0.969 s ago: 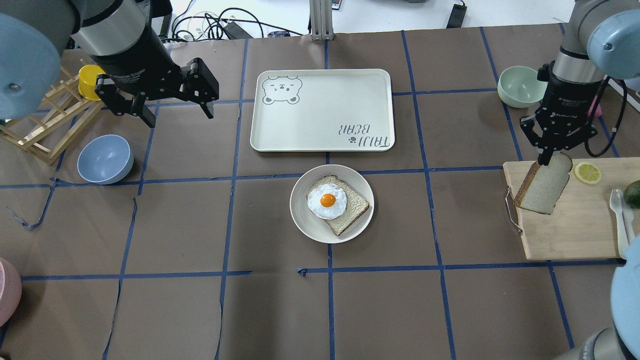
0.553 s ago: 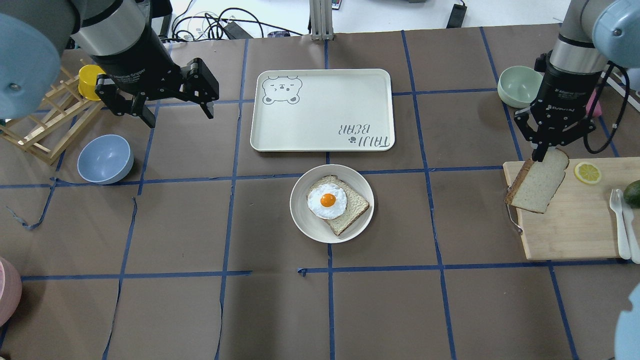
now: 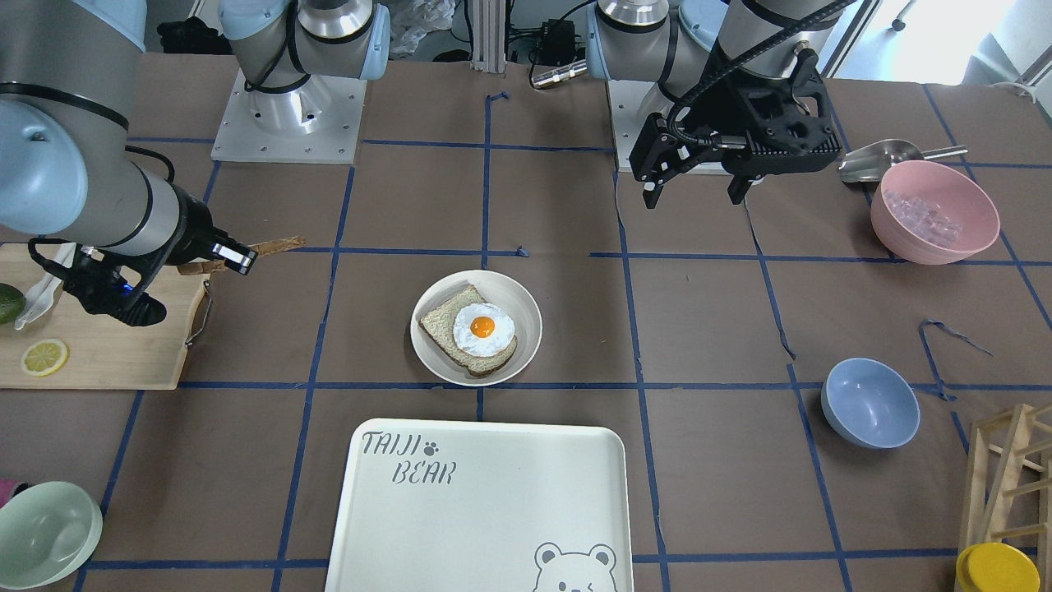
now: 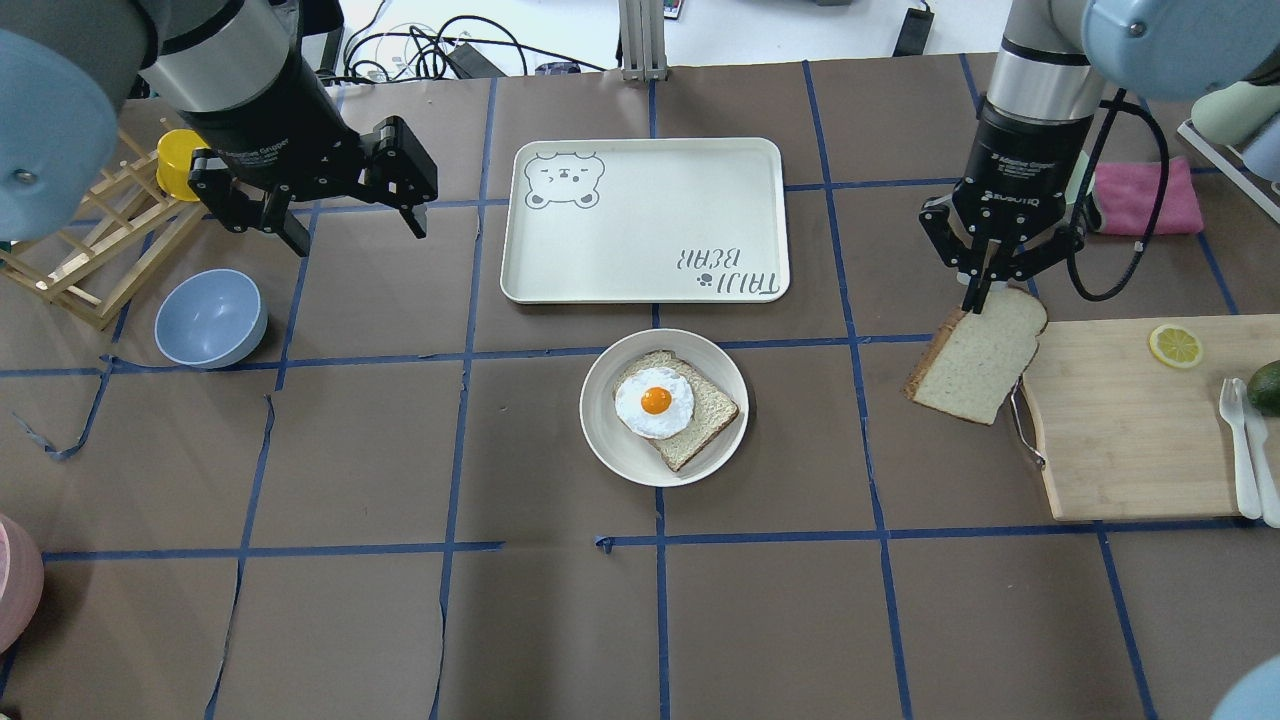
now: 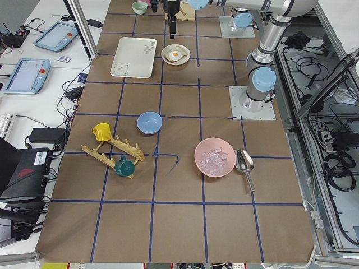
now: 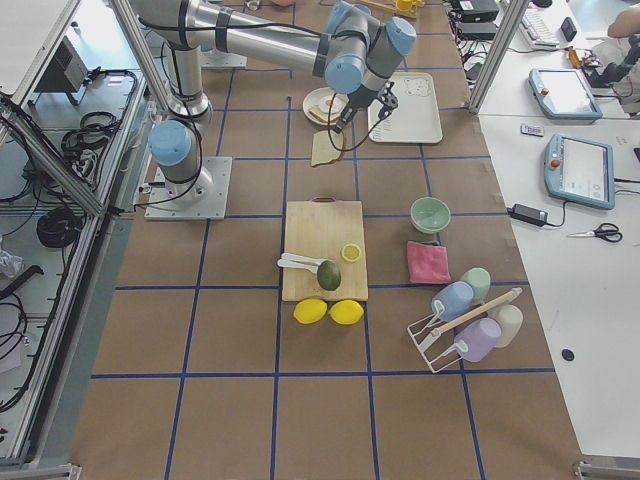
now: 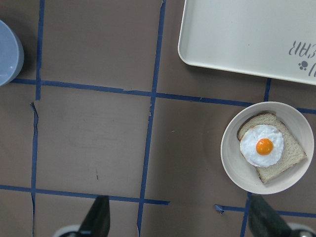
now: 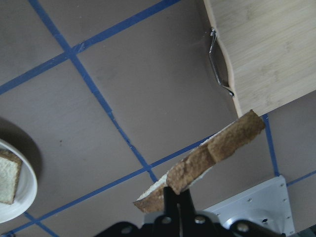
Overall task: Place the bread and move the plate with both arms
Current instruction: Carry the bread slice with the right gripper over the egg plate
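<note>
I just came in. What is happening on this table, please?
The right end effector grips the bread by one edge. The bread hangs in the air at the near edge of the cutting board, on the side toward the plate. The plate sits in the middle of the table, in front of the tray, and holds a slice with a fried egg. The left end effector is open, holds nothing and hovers off to the tray's side.
</note>
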Available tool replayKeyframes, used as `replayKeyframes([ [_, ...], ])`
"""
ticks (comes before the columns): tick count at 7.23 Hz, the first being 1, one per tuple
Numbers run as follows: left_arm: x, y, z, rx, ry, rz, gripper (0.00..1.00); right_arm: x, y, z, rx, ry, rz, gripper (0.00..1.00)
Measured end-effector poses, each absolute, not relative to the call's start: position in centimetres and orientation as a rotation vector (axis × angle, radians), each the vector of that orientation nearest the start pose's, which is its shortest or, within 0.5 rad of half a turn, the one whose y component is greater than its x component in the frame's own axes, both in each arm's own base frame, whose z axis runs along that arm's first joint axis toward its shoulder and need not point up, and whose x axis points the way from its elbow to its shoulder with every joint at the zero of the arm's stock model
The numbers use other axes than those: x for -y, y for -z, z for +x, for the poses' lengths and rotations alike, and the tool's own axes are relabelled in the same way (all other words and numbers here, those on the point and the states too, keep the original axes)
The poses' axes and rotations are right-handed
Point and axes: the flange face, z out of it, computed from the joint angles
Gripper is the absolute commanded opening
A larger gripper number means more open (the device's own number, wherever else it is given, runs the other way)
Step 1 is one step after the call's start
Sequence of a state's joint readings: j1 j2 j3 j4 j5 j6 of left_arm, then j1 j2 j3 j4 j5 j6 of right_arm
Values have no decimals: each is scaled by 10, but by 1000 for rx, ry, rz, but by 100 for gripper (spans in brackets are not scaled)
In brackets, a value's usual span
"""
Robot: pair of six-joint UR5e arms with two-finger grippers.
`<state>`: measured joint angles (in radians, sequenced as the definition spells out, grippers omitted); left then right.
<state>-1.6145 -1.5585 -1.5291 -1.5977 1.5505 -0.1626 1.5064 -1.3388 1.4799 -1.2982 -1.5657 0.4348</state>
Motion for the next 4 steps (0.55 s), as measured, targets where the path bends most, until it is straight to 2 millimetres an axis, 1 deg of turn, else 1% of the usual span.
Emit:
replayKeyframes([
  [1,482,-512,-157,-3159,39,-187,100,542,-392,126,-3007,-654,836,0],
  [3,482,-512,-157,-3159,39,-187,100,536,-387,188,-2890,-672,957,0],
  [4,482,-512,-157,-3158,40,-187,100,535,-384,214,-2858,-647,995,0],
])
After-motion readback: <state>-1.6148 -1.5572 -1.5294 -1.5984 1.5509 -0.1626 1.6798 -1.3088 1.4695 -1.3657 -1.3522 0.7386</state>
